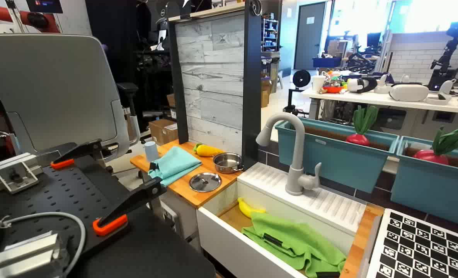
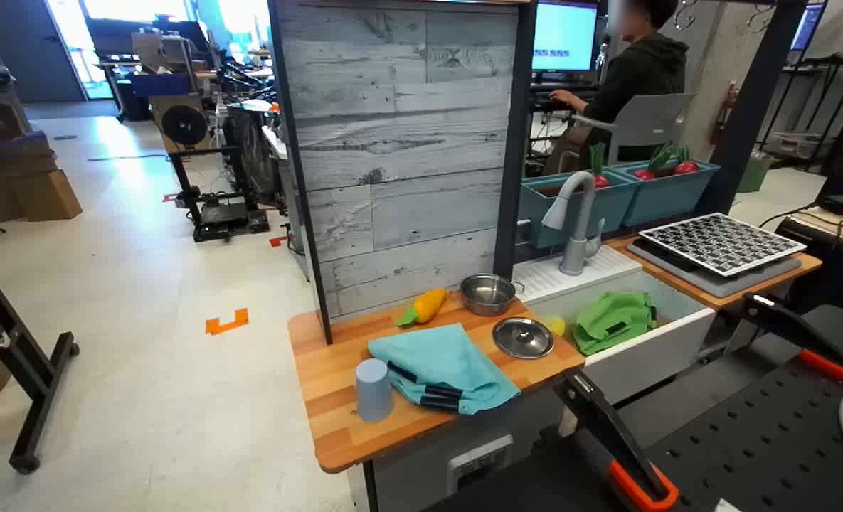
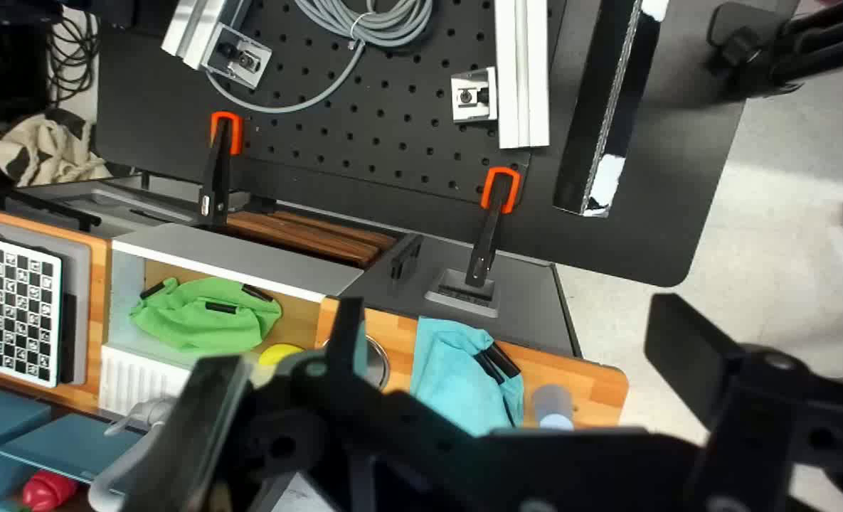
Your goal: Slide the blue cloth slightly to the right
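The light blue cloth [image 1: 176, 164] lies folded and slightly rumpled on the wooden counter, with black strips on one edge. It also shows in an exterior view [image 2: 442, 363] and in the wrist view [image 3: 457, 377], where the gripper's dark body hides part of it. My gripper [image 3: 504, 320] is open and empty in the wrist view, its fingers wide apart. It is high above the counter, apart from the cloth, which appears between the fingers. The gripper does not show in either exterior view.
A blue-grey cup [image 2: 373, 390] stands close beside the cloth. A metal lid [image 2: 523, 338], a small pot [image 2: 487, 293] and a yellow vegetable [image 2: 428, 306] are on the counter [image 2: 336, 444]. The sink holds a green cloth [image 1: 298, 239]. A faucet [image 1: 296, 154] and black clamps [image 1: 132, 204] stand up nearby.
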Controlling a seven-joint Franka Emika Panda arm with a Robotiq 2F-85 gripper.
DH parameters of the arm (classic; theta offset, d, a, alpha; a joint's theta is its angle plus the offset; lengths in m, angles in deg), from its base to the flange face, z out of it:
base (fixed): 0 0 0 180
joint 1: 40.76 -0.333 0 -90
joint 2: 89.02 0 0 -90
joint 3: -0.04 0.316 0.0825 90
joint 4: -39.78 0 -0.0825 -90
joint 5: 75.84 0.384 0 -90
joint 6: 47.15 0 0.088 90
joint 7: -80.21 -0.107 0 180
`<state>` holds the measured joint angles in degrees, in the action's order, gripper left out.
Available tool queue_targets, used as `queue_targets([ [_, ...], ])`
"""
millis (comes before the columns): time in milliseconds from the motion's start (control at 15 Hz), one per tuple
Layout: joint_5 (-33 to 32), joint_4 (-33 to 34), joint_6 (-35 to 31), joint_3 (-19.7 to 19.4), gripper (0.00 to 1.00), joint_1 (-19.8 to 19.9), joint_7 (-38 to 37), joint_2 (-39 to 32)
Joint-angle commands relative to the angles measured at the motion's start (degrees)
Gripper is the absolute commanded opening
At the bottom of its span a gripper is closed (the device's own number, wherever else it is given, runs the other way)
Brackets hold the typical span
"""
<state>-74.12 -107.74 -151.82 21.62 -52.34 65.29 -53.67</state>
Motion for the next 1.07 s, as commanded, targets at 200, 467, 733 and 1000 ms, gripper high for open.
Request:
queue_targets([
  [200, -0.6, 0.1, 0.2, -1.0, 1.00, -1.1, -0.6, -0.3],
  [467, -0.6, 0.1, 0.2, -1.0, 1.00, -1.1, -0.6, -0.3],
  [733, -0.6, 0.1, 0.2, -1.0, 1.00, -1.1, -0.6, -0.3],
  [1000, -0.3, -1.2, -4.0, 0.2, 1.00, -0.7, -3.3, -1.1],
])
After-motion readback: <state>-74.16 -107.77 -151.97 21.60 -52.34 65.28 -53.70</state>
